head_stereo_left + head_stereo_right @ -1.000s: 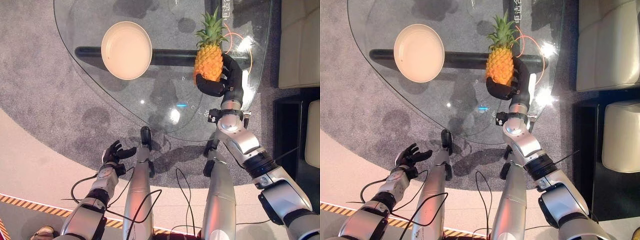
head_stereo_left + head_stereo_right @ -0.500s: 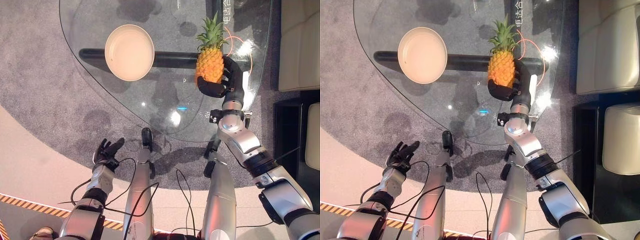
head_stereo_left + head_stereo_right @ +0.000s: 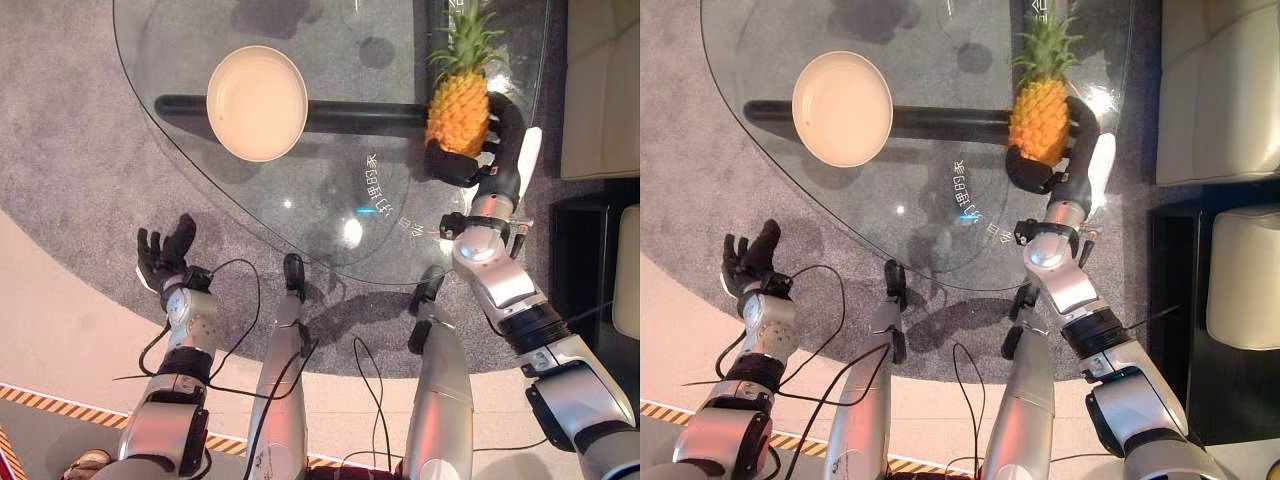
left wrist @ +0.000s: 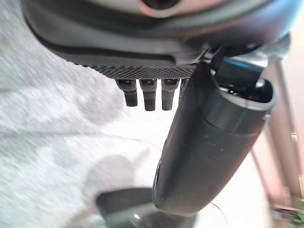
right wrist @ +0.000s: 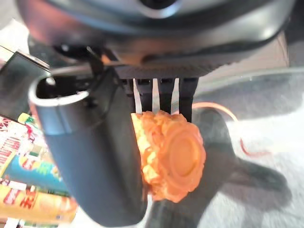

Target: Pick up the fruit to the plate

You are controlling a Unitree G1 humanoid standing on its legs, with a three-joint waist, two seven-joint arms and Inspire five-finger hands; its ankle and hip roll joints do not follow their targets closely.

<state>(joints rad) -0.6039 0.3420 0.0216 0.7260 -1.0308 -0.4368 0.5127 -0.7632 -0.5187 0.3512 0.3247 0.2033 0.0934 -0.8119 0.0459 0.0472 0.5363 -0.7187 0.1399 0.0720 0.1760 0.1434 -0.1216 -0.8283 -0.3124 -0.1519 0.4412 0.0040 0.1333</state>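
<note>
One pineapple (image 3: 458, 112) clamped in right hand (image 3: 478, 160) above glass table (image 3: 330, 190); plate (image 3: 257, 102) apart; left hand (image 3: 165, 262) fingers straight, empty

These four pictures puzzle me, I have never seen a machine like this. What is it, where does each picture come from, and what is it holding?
It is a humanoid robot with two silver arms ending in dark hands. The two wide pictures come from a pair of cameras in its head, looking down at a glass table. The two close pictures come from a camera on each wrist, looking along that hand.

On the table lies an empty cream plate. The right hand has its fingers and thumb curled round a pineapple, held on its side to the right of the plate; its wrist picture shows the fruit's orange base. The left hand is low beside the table over the grey carpet, fingers straight, holding nothing.

The job is to bring the fruit to the plate; that is not yet done.
</note>
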